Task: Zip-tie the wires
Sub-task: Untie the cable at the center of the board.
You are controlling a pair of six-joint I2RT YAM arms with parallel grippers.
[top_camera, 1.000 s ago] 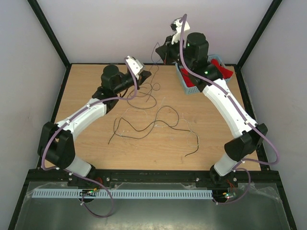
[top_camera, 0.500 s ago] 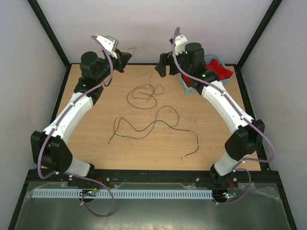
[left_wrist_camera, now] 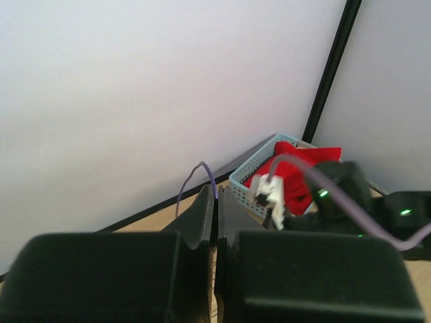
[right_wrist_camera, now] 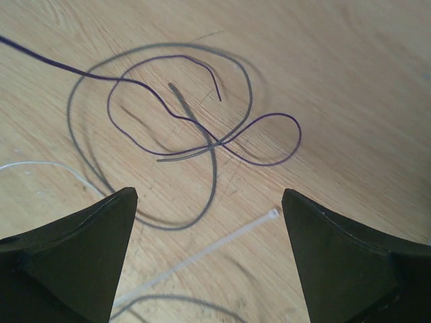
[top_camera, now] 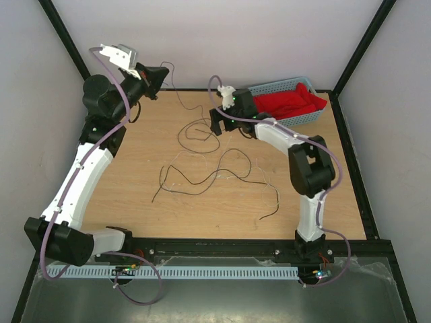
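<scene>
Several thin dark wires [top_camera: 202, 176] lie curled on the wooden table, with a looped bunch [top_camera: 201, 131] further back. My left gripper [top_camera: 161, 73] is raised at the back left and shut on one wire [left_wrist_camera: 202, 176], which arches up out of the closed jaws [left_wrist_camera: 217, 195]; the strand hangs down to the loops. My right gripper [top_camera: 215, 124] is low over the table beside those loops, open and empty. In the right wrist view the pale zip tie [right_wrist_camera: 209, 250] lies flat between the spread fingers [right_wrist_camera: 210, 194], just below the looping wires [right_wrist_camera: 182, 128].
A blue basket [top_camera: 264, 89] holding a red cloth [top_camera: 289, 102] stands at the back right, just behind the right arm. Pale thin strands [top_camera: 273, 192] lie among the front wires. Black frame posts and white walls enclose the table.
The left arm swung up and to the left with the wire end in its shut jaws. The right gripper opened and came down from high at the back to just over the table.
</scene>
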